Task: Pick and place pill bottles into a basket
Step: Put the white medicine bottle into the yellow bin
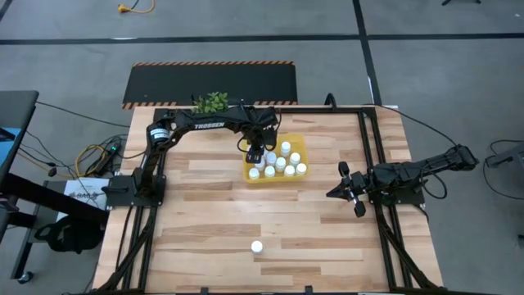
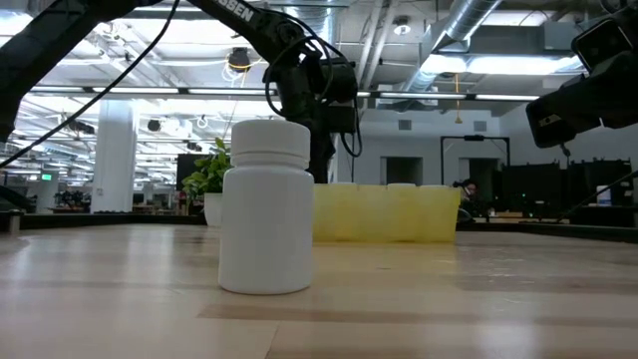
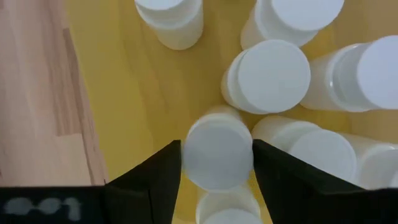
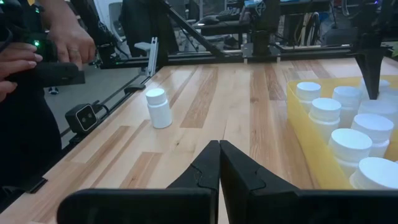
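The yellow basket (image 1: pixel 246 174) stands at the table's far middle and holds several white pill bottles (image 1: pixel 281 164), upright on their bases. My left gripper (image 1: pixel 255 156) reaches down into the basket's left part, shut on one more pill bottle (image 3: pixel 217 152). A lone pill bottle (image 1: pixel 257 246) stands upright near the front edge, and looks large in the low view (image 2: pixel 265 207). My right gripper (image 1: pixel 331 194) waits at the table's right side, shut and touching nothing (image 4: pixel 219 162). My left gripper has the pill bottle between its two fingers (image 3: pixel 163 177), one on each side of the upper part at the cap (image 3: pixel 186 155). The fingers come steeply from above, pointing down into the basket. The bottle stands cap up; whether its base is on the basket floor is hidden.
A small green plant (image 1: pixel 211 102) stands at the far edge, left of the basket. Black rails (image 1: pixel 372 156) run along the table's sides. Beyond the table's front edge a person's hands (image 4: pixel 37 59) hold a dark device. Bare wood lies between the basket and the lone bottle.
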You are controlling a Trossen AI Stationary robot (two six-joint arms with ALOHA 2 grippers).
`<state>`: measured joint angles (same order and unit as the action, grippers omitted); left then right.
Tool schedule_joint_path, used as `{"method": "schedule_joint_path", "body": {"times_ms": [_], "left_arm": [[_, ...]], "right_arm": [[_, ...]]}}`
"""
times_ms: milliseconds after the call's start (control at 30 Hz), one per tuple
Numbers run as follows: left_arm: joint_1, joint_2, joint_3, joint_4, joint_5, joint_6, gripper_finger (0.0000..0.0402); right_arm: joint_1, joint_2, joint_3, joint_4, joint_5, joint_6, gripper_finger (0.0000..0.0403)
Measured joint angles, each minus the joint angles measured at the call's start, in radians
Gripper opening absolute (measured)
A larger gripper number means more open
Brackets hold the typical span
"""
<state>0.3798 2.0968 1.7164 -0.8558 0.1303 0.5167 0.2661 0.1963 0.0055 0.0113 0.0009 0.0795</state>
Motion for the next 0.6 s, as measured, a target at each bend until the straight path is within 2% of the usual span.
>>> {"method": "schedule_joint_path", "body": {"times_ms": [233,600], "left_arm": [[0.0,0.0,0.0,0.001,-0.003,0.0,0.0207],[0.0,0.0,0.029,-0.006,-0.03,0.013,0.0208]], "right_arm": [[0.0,0.0,0.0,0.0,0.0,0.0,0.0001],[0.0,0.0,0.0,0.0,0.0,0.0,0.0001]]}}
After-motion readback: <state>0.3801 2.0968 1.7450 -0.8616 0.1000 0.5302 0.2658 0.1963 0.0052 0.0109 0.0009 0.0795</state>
